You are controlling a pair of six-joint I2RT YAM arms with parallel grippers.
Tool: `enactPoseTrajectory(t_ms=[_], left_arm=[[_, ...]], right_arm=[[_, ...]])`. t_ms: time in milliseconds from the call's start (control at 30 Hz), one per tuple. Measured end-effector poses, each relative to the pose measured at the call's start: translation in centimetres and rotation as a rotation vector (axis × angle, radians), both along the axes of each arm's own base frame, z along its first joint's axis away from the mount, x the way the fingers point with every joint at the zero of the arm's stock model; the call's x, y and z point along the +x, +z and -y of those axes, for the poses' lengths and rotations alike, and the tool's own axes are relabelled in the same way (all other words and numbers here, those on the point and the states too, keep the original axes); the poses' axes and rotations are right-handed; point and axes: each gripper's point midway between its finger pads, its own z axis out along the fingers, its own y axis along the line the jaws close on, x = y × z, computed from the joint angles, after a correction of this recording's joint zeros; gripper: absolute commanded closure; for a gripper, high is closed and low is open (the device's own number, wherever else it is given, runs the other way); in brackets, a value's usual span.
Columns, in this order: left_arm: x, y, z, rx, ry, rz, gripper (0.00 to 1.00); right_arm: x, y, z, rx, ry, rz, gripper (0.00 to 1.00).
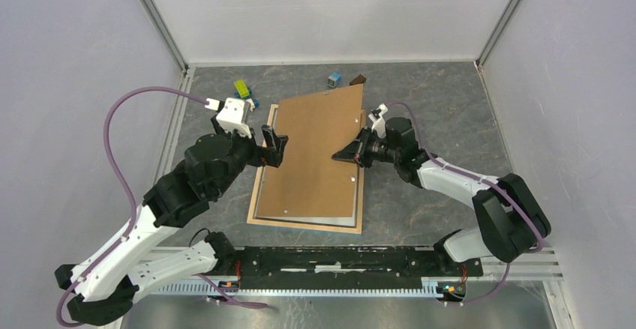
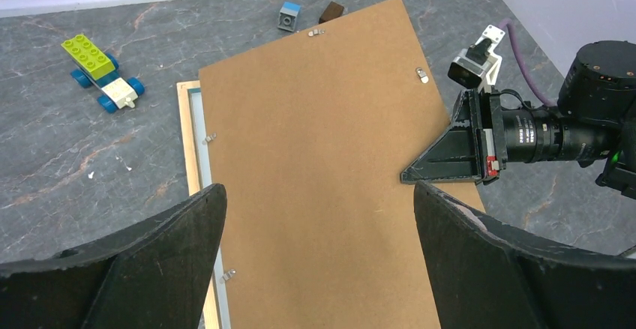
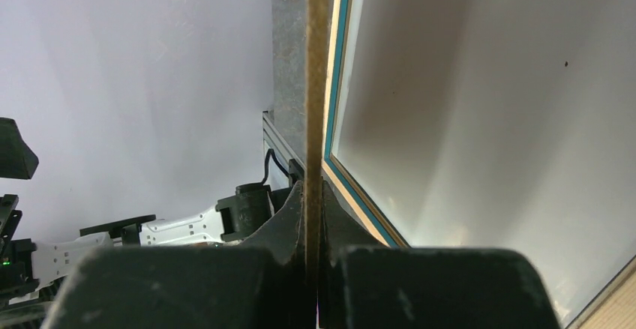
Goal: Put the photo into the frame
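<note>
The frame (image 1: 258, 188) lies flat on the table with its light wood back up; its left rail (image 2: 192, 138) and a teal inner edge (image 3: 339, 82) show. A brown backing board (image 1: 315, 149) rests skewed over it, far corner past the frame. My right gripper (image 1: 346, 153) is shut on the board's right edge (image 3: 316, 82), which is lifted. My left gripper (image 1: 276, 145) hovers open over the board's left side (image 2: 315, 142), touching nothing. A pale surface (image 3: 480, 112) fills the frame under the board; I cannot tell if it is the photo's back.
A toy brick car (image 1: 244, 91) (image 2: 101, 70), a blue-grey block (image 1: 334, 79) (image 2: 289, 16) and a brown block (image 1: 358, 80) (image 2: 331, 10) lie beyond the frame near the back wall. Enclosure walls stand on three sides. Small metal tabs (image 2: 209, 139) line the backing board's edges.
</note>
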Motion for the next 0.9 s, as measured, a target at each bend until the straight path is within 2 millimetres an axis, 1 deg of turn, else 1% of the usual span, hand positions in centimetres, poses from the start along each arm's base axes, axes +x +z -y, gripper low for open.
enactPoseTrajectory(t_ms=[167, 900], left_arm=[[0.3, -0.3, 0.0, 0.008, 0.006, -0.007, 0.00], [0.4, -0.4, -0.1, 0.011, 0.015, -0.010, 0.00]], right_arm=[[0.4, 0.0, -0.3, 0.013, -0.003, 0.007, 1.00], [0.9, -2.6, -1.0, 0.018, 0.009, -0.049, 1.00]])
